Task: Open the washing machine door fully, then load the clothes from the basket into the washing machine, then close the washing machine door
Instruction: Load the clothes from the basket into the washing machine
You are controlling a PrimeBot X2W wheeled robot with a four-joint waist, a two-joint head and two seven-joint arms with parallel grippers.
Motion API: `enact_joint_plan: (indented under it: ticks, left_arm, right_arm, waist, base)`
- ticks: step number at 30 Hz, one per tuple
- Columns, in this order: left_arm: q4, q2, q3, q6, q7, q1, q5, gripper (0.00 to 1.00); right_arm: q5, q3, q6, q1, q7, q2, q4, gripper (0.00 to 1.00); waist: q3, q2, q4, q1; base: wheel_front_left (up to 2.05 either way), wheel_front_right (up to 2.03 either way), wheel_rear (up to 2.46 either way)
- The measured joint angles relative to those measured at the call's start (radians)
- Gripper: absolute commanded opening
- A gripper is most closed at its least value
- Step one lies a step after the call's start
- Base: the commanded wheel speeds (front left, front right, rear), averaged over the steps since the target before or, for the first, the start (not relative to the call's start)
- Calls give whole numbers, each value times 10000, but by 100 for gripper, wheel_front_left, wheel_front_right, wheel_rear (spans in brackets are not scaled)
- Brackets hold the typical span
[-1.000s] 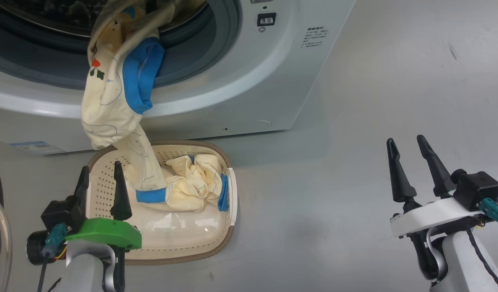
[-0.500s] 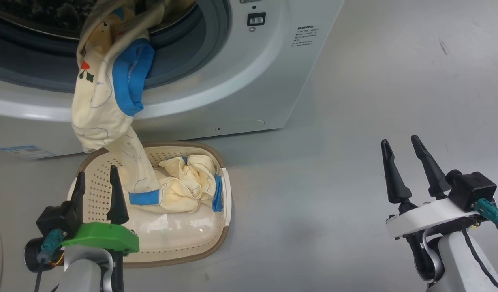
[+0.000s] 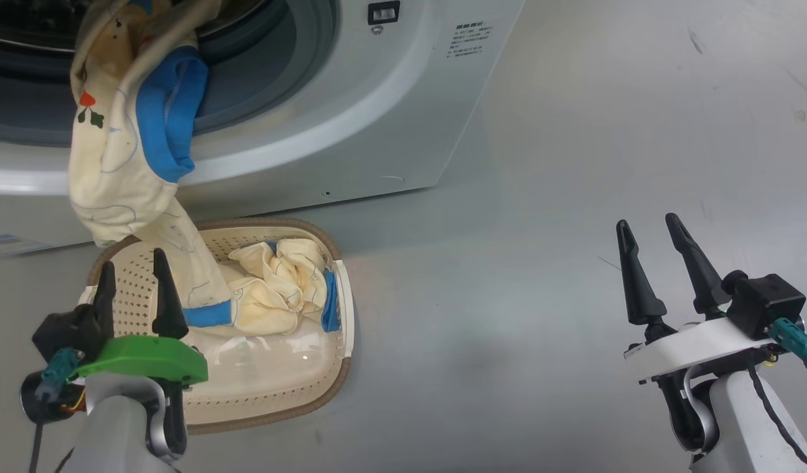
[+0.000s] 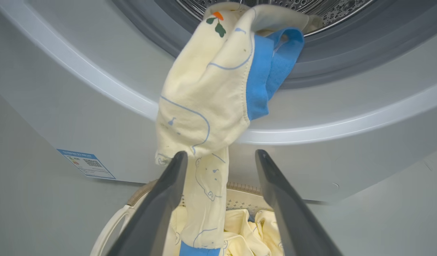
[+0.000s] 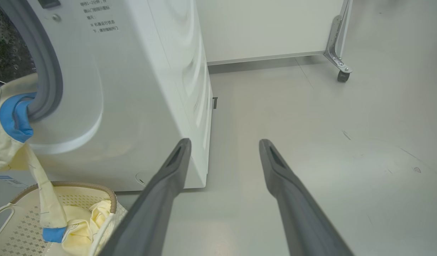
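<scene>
The white washing machine (image 3: 390,118) stands with its round opening uncovered; the washing machine door is out of view. One cream-yellow piece of the clothes (image 3: 114,164) with blue trim hangs out of the drum, over the grey seal, its lower end reaching into the basket (image 3: 265,368). A second crumpled piece (image 3: 278,289) lies in the basket. My left gripper (image 3: 133,259) is open above the basket's left side. In the left wrist view the hanging cloth (image 4: 204,89) dangles just beyond the left gripper (image 4: 221,153), untouched. My right gripper (image 3: 647,221) is open over bare floor to the right.
The basket (image 5: 12,227) sits on the grey floor right against the machine's front. A blue label (image 4: 86,163) marks the machine's lower left. Behind the machine stands a white panel on a caster (image 5: 342,74). Grey floor stretches to the right of the machine.
The whole head picture has slid left, so the camera has moved. The hanging cloth and the basket's contents lie as before. Both grippers stay open.
</scene>
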Motion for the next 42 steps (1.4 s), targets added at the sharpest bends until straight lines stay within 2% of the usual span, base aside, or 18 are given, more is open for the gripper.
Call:
enact_joint_plan:
  ticks: [12, 42]
  left_arm:
    - [763, 347, 328, -6, 0, -1183, -31, 100]
    - [2512, 1181, 368, -96, 0, -3518, 313, 100]
  right_arm:
    - [0, -4, 0, -300, 0, -8, -151, 100]
    - [-2, -27, 0, -988, 0, 13, -405, 100]
  waist:
    - [775, 0, -292, 1]
    - [2460, 0, -737, 1]
  base:
    - [0, 0, 0]
    - [0, 0, 0]
